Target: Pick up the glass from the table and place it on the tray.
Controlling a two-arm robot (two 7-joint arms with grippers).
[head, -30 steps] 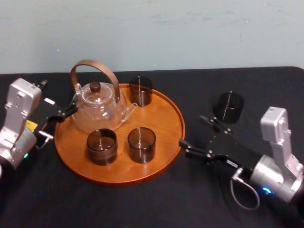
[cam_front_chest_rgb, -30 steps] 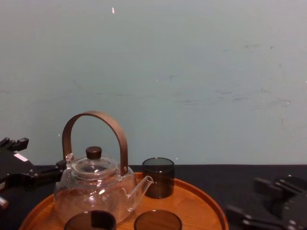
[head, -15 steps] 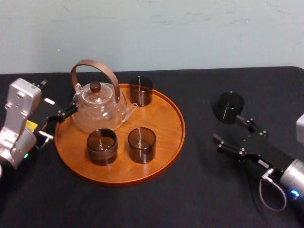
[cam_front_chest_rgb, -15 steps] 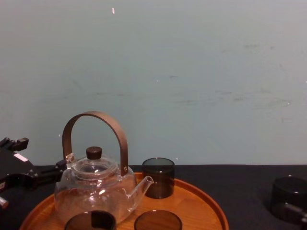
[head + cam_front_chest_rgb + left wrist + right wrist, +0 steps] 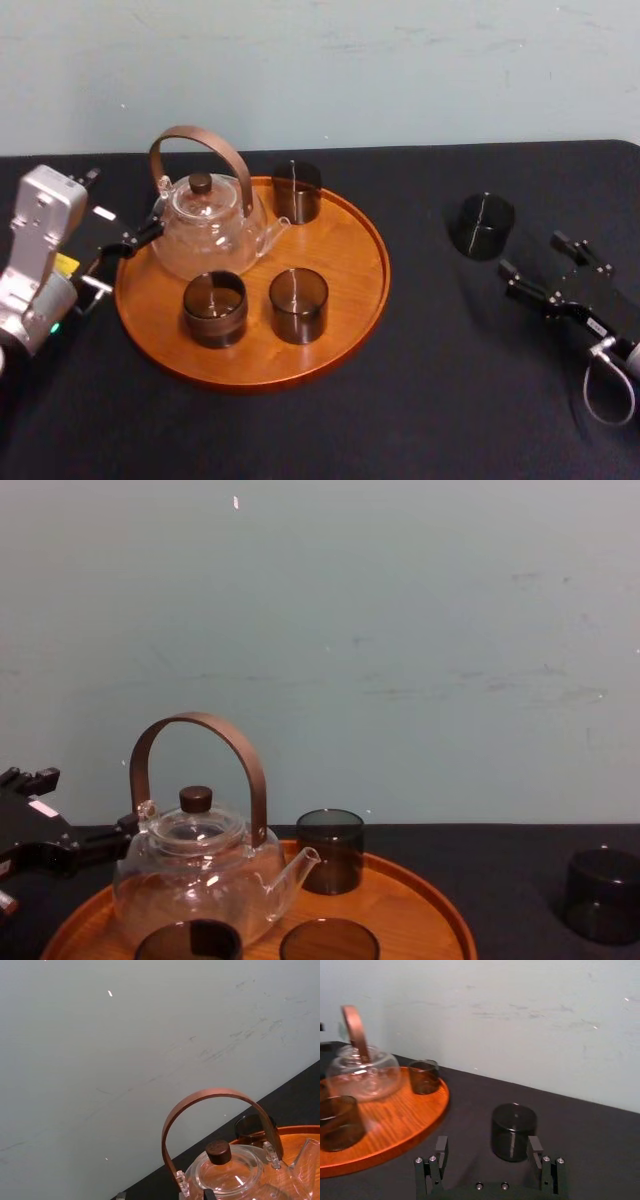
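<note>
A dark smoked glass (image 5: 481, 226) stands upright on the black table (image 5: 440, 400), to the right of the round wooden tray (image 5: 352, 300). My right gripper (image 5: 531, 254) hovers open and empty just right of and nearer than that glass, not touching it. In the right wrist view the glass (image 5: 514, 1131) stands a little beyond the spread gripper (image 5: 488, 1146). The tray carries a glass teapot (image 5: 205, 225) and three more dark glasses (image 5: 297, 304). My left gripper (image 5: 140, 232) rests open beside the teapot at the tray's left rim.
The teapot's tall brown handle (image 5: 200, 730) arches high above the tray. The tray's right part (image 5: 345, 240) is bare wood. A pale wall (image 5: 400, 60) closes off the back of the table. Bare black table lies in front of the tray.
My right gripper has swung right, from the tray's right rim to a spot beside the glass on the table, staying open. The left arm has not moved.
</note>
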